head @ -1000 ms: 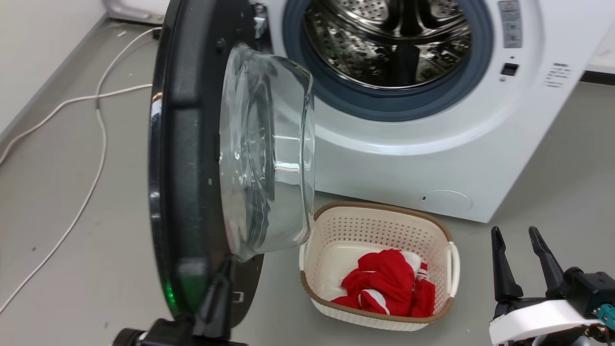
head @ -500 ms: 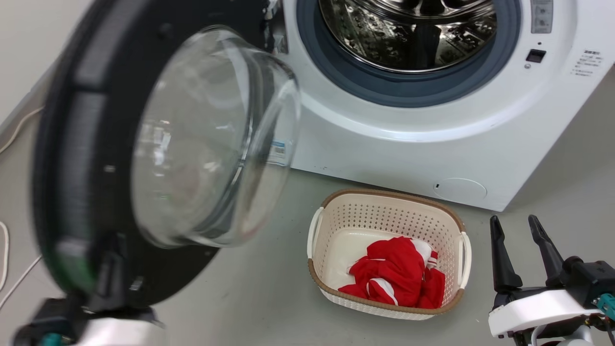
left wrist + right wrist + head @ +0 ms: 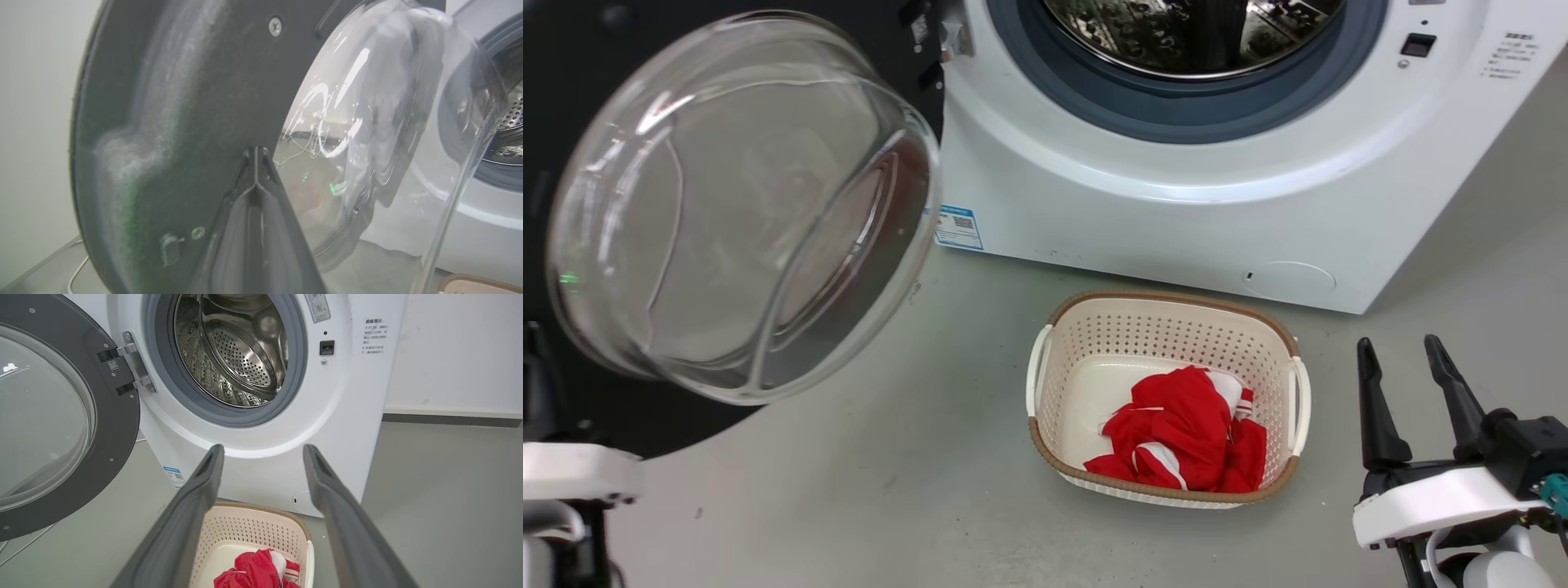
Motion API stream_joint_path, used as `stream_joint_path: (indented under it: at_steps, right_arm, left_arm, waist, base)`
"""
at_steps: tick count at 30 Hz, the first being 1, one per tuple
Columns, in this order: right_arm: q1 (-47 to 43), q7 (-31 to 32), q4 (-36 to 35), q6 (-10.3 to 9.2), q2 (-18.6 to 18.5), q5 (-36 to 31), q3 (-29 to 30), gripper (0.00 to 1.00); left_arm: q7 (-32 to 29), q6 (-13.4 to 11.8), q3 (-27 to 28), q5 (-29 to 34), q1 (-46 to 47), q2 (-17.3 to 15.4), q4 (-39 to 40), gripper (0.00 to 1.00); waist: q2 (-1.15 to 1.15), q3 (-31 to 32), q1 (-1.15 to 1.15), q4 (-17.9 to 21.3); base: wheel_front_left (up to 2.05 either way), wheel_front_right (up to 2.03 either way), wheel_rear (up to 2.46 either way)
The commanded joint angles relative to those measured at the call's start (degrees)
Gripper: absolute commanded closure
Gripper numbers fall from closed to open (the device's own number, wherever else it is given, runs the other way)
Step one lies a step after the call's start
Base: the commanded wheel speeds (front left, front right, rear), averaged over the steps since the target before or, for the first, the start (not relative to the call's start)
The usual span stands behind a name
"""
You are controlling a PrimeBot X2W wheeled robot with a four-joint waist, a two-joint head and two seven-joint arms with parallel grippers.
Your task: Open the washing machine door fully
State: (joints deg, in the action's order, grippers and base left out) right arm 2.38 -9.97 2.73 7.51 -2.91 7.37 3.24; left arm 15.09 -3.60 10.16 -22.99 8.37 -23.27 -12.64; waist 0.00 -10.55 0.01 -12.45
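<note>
Opening the washing machine door (image 3: 743,204) the rest of the way: left gripper (image 3: 255,152) is the nearer one, door straight ahead of its tips.
Head view: door hangs off the left edge of the washing machine (image 3: 1176,212) front, glass bowl facing the robot. Right gripper (image 3: 1409,384) is spread wide, empty, well apart from the door, near the basket (image 3: 1168,298). Left wrist view: fingers pinched together, nothing between, tips at the door's black inner face; contact unclear. Right wrist view: hinge (image 3: 135,365) sits left of the porthole, so any travel left looks leftward and back.
</note>
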Motion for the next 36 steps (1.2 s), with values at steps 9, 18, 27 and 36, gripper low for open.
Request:
stream_joint_path:
  at_steps: [9, 18, 27, 36]
  right_arm:
    - [0.5, -0.3, 0.6, -0.04, 0.1, -0.8, 0.2, 0.0]
    - [-1.2, -1.1, 2.1, -0.04, 0.1, 0.7, -0.6, 0.0]
    - [-2.6, -1.1, 2.6, -0.04, 0.1, 0.7, -1.1, 0.0]
    - [-2.4, -1.0, 0.2, -0.04, 0.1, -1.9, -1.4, 0.0]
  left_arm:
    - [0.1, 3.1, 6.4, 3.3, 3.4, -0.4, -5.9, 1.0]
    - [0.1, 4.1, 6.5, 9.0, -6.7, 9.6, 3.3, 1.0]
    - [0.1, 7.0, -0.7, 13.8, -14.8, 18.2, 9.8, 0.38]
    - [0.1, 8.1, -7.8, 16.1, -11.6, 20.0, 12.9, 0.0]
  waist:
    - [0.0, 0.3, -0.01, 1.6]
    - [0.0, 4.3, -0.01, 3.0]
    - [0.0, 7.9, -0.01, 3.8]
    - [0.0, 8.1, -0.01, 7.1]
  base:
    - [0.0, 0.0, 0.0]
    - [0.0, 0.0, 0.0]
    - [0.0, 0.0, 0.0]
    - [0.0, 0.0, 0.0]
